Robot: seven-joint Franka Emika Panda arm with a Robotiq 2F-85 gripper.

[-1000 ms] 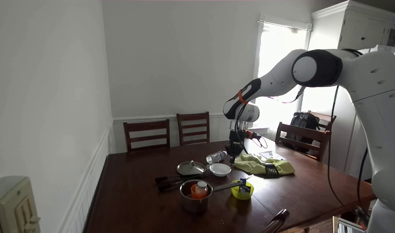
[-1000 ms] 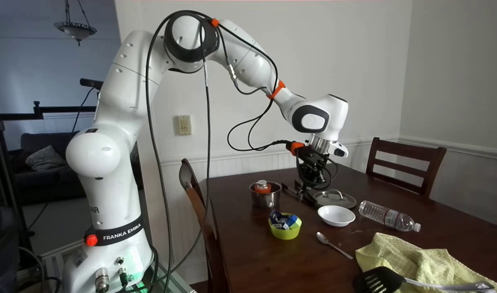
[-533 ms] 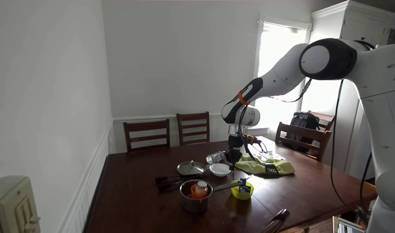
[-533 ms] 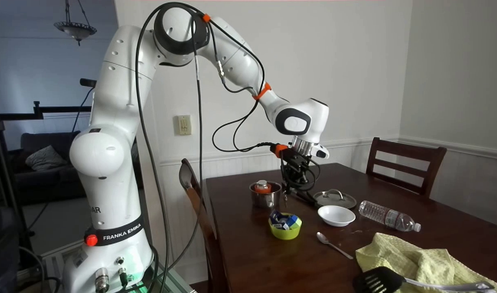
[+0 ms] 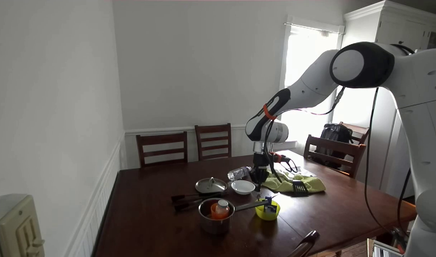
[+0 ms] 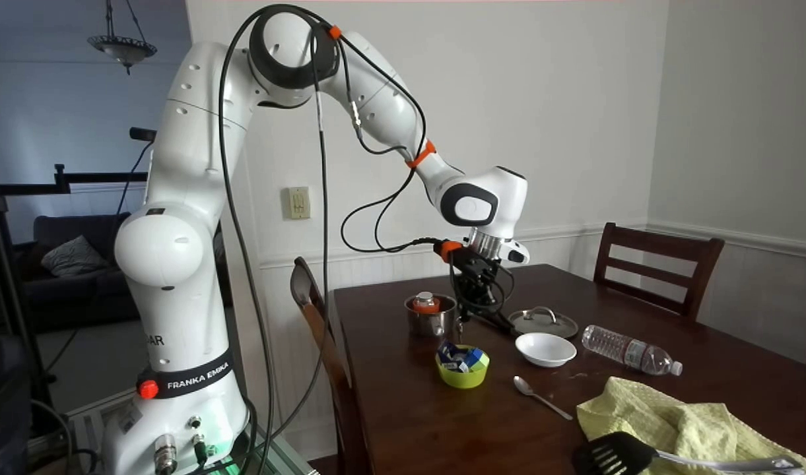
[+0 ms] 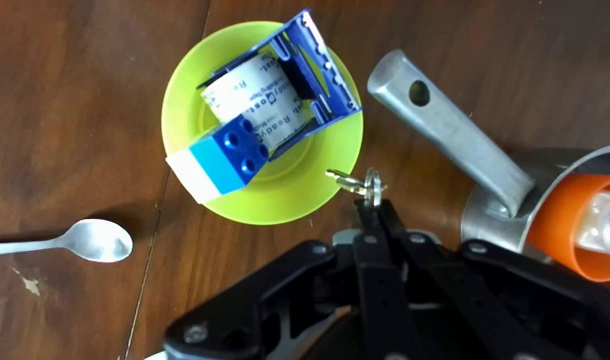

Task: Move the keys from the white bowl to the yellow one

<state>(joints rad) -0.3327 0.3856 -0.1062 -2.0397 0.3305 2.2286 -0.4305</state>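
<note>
The keys (image 7: 352, 183) hang by their ring from my gripper (image 7: 373, 206), which is shut on the ring. In the wrist view they overlap the near right rim of the yellow bowl (image 7: 285, 210). The yellow bowl shows in both exterior views (image 5: 262, 215) (image 6: 464, 379) and holds a blue tape dispenser and a blue and white block. In an exterior view my gripper (image 6: 463, 318) is above the table, behind the yellow bowl, with the keys (image 6: 460, 330) below its tips. The white bowl (image 5: 243, 187) (image 6: 546, 349) looks empty on the table beside the gripper.
A metal pot (image 6: 431, 323) with an orange cup and jar stands by the yellow bowl, its handle (image 7: 449, 130) pointing near it. A spoon (image 7: 97, 240), lid (image 5: 210, 185), bottle (image 6: 630, 349), green cloth (image 6: 680, 415) and black spatula (image 6: 614, 454) lie around.
My gripper has moved away from the white bowl's side toward the yellow bowl and come lower, carrying the keys. The bowls and other objects have not moved.
</note>
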